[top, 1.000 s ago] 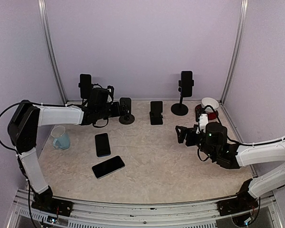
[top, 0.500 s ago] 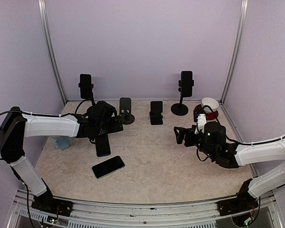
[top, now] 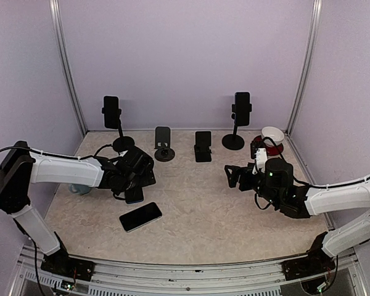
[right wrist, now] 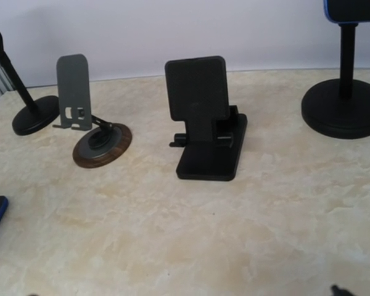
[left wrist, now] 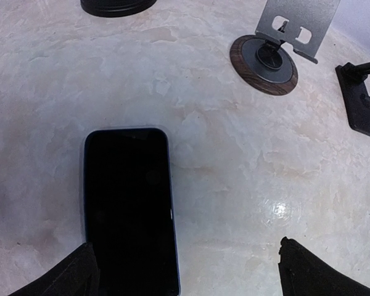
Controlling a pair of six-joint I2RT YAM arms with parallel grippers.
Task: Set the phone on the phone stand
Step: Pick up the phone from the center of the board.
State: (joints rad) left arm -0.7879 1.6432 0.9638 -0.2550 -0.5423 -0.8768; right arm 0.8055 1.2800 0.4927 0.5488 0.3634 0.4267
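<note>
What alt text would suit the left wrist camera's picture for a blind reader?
A dark phone lies flat on a pale marbled table, in front of the open left claw. Farther back stands an empty grey phone stand on a round wooden base.

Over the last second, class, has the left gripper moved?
Yes. The left gripper drew back from the wood-based stand toward the table's near edge and now hangs over the phone.
</note>
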